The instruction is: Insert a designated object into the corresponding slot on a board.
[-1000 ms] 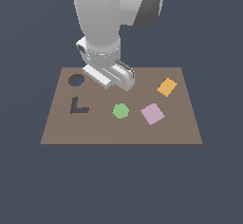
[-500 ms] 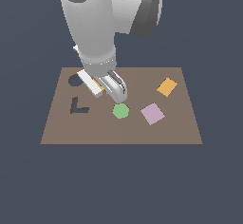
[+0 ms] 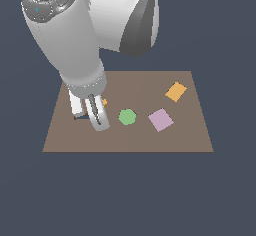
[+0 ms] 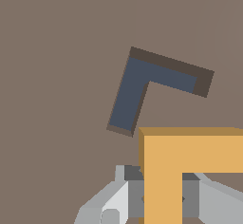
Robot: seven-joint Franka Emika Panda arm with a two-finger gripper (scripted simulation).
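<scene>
Since a moment ago our arm has swung toward the exterior view's left and dropped low, so insertion looks close. Our jaws [image 4: 163, 199] hold the flat orange L-shaped piece [image 4: 190, 163] narrowly. The dark L-shaped slot [image 4: 142, 88] lies just ahead of the jaws, rotated slightly off the piece, in the brown rectangular board [image 3: 190, 135]. The wrist points straight down.

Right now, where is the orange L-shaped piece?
The orange L-shaped piece is held in the gripper above the board, near the L-shaped slot at the exterior view's left, not yet inserted.
</scene>
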